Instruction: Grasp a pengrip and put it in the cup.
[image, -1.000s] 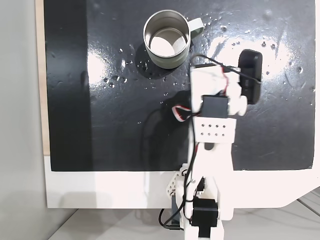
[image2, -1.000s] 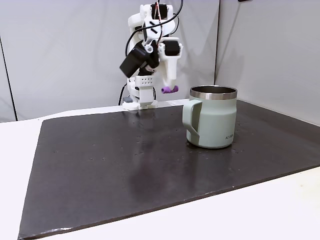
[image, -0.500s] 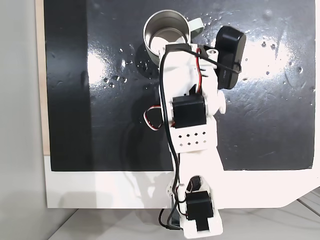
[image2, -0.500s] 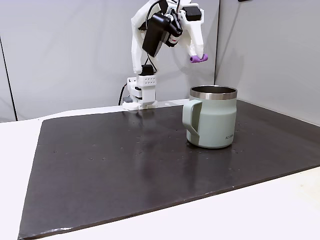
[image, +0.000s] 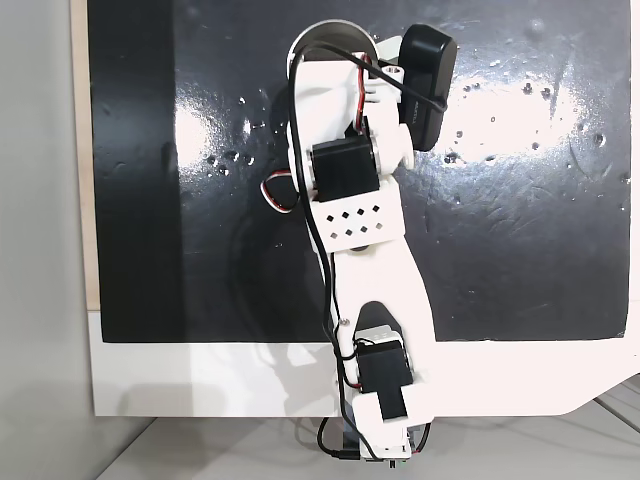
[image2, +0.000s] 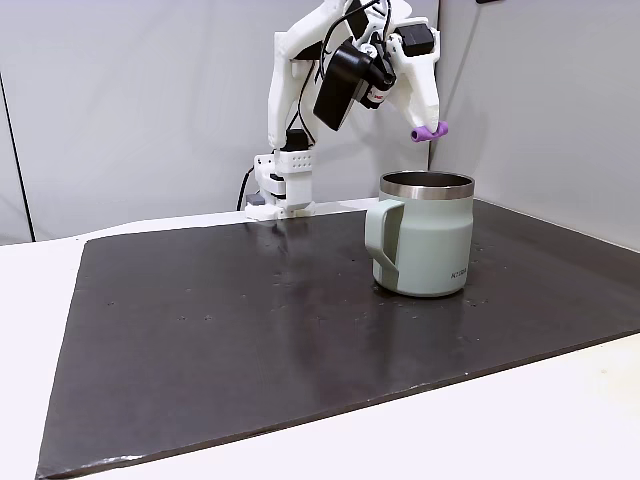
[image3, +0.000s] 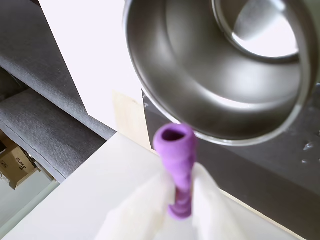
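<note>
One pengrip: the purple pengrip (image2: 429, 132) hangs in the air, pinched between the two pale fingers of the gripper (image3: 179, 192), above the level of the cup's rim.
Gripper state: pressed together on the pengrip; in the wrist view the white fingers (image3: 212, 210) squeeze its lower half and the open end points toward the camera.
Long axis: in the side fixed view the pengrip lies nearly level and sticks out sideways from the fingertips, toward the right of that picture.
Pengrip to cup: the cup (image2: 424, 246) stands upright on the dark worktop (image2: 250, 340), handle toward the left in that view. The pengrip is above it and close to the middle of the opening, well apart from the rim in height.
Deciding relation: I judge that the release depends on whether the pengrip is truly over the opening. In the wrist view its free end overlaps the near rim of the cup (image3: 220, 75), so it may be near the edge.
Side view gives: the height above the rim.
Top view gives: the arm (image: 350, 200) covers most of the cup (image: 325, 28), so the gripper and pengrip are hidden there.
Wrist view gives: the empty metal inside of the cup.
</note>
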